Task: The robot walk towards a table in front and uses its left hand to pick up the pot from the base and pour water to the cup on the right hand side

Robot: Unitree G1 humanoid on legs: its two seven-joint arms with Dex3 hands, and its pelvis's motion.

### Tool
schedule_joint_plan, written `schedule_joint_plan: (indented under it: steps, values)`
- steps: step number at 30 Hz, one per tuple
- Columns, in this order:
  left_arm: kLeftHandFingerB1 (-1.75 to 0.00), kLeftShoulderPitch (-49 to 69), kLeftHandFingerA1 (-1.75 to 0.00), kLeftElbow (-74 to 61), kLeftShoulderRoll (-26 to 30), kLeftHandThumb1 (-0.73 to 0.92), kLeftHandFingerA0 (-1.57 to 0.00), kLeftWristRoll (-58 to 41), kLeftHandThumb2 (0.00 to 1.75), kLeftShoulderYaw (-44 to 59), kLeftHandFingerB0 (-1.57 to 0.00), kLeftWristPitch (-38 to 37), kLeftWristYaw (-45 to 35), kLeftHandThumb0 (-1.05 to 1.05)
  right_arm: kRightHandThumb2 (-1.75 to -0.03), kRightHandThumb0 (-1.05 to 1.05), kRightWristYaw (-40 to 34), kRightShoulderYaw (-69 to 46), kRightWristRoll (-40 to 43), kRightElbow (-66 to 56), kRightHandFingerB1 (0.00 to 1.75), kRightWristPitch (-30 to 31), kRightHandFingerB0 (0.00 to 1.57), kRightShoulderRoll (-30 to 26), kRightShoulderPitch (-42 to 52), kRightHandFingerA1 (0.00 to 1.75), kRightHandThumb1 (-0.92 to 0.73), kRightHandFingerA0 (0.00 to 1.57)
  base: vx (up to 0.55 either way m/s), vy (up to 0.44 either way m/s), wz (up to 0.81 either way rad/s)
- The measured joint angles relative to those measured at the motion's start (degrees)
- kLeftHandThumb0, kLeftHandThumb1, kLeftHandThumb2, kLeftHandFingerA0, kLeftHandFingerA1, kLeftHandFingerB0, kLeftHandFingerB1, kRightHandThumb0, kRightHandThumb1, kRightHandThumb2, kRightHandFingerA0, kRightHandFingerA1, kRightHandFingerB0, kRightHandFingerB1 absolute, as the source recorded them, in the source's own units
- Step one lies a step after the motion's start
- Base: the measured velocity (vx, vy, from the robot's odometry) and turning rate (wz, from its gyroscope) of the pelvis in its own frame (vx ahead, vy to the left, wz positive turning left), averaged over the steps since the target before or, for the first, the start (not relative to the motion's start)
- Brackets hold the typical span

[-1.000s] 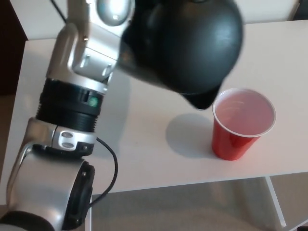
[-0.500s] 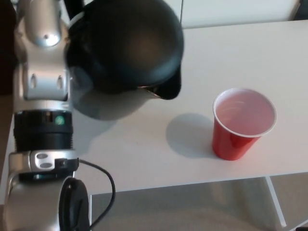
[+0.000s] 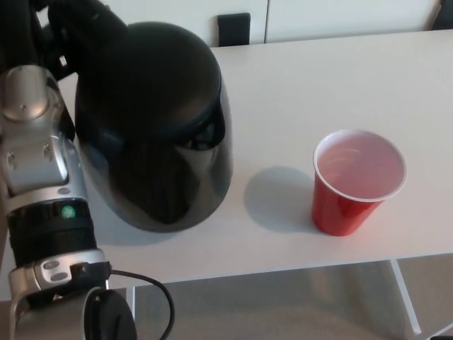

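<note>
The black pot (image 3: 156,127) stands upright at the left of the white table (image 3: 318,78), and I cannot tell whether its bottom touches the tabletop. My left hand (image 3: 74,20) is at the pot's upper left side, shut on its handle, which is mostly hidden. The silver left forearm (image 3: 39,177) runs down the picture's left edge. The red cup (image 3: 357,180) with a white inside stands upright to the right of the pot, apart from it. My right hand does not show.
A small black object (image 3: 234,28) sits at the table's far edge behind the pot. The table's front edge runs just below the cup, with a white table leg (image 3: 405,297) and the floor beneath.
The pot has swung left, away from above the cup, and gone from tilted with its spout at the cup to upright. My left arm moved left with it. The cup stayed put.
</note>
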Motion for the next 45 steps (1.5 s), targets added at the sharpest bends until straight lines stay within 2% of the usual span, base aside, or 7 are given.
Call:
schedule_joint_plan:
  steps: [34,36,37,38,41,44,45]
  values:
    - [-1.11,0.59,-1.46,6.42,1.52,0.76,-0.87,-0.43,0.73,-24.12,-0.78,-2.84,12.63,-0.08,-0.56,-0.37,-0.01,1.37,-2.48,-0.24,0.43,0.12,0.62,-0.32,-3.44,0.49,-0.57,0.77,0.00,0.000,0.00]
    - [-0.79,0.59,-1.17,6.89,1.54,0.82,-0.96,-0.44,0.67,-24.33,-0.76,-3.38,13.11,-0.11,-0.56,-0.37,-0.01,1.51,-2.63,-0.31,0.43,0.09,0.62,-0.33,-3.71,0.48,-0.58,0.76,0.00,0.000,0.00]
    - [-0.33,0.59,-0.47,7.15,1.62,0.68,-0.71,-0.44,0.60,-24.42,-0.35,-3.64,13.35,-0.24,-0.56,-0.37,-0.01,1.63,-2.76,-0.35,0.43,0.04,0.62,-0.35,-3.87,0.48,-0.58,0.77,0.00,0.000,0.00]
    - [-0.33,0.57,-0.47,7.40,1.74,0.68,-0.71,-0.46,0.60,-24.43,-0.35,-3.78,13.46,-0.24,-0.56,-0.37,-0.01,1.71,-2.85,-0.36,0.43,0.03,0.62,-0.37,-4.01,0.48,-0.58,0.77,0.00,0.000,0.00]
    - [-0.20,0.38,-0.35,8.30,2.28,0.51,-0.12,-0.82,0.63,-24.19,-0.09,-3.84,13.49,-0.36,-0.56,-0.37,-0.02,1.82,-3.14,-0.41,0.43,0.02,0.62,-0.51,-4.62,0.49,-0.58,0.77,0.00,0.000,0.00]
    - [-0.25,0.28,-0.41,8.70,3.15,0.32,0.00,-1.90,0.73,-23.83,0.00,-3.84,12.60,-0.40,-0.57,-0.37,-0.02,1.85,-3.35,-0.42,0.45,0.01,0.62,-0.59,-4.93,0.51,-0.56,0.81,0.00,0.000,0.00]
    - [-0.15,0.18,-0.33,8.95,3.71,0.46,-0.07,-2.15,0.64,-23.87,-0.04,-3.81,12.15,-0.43,-0.57,-0.37,-0.02,1.85,-3.38,-0.42,0.45,0.01,0.62,-0.59,-4.99,0.51,-0.56,0.80,0.00,0.000,0.00]
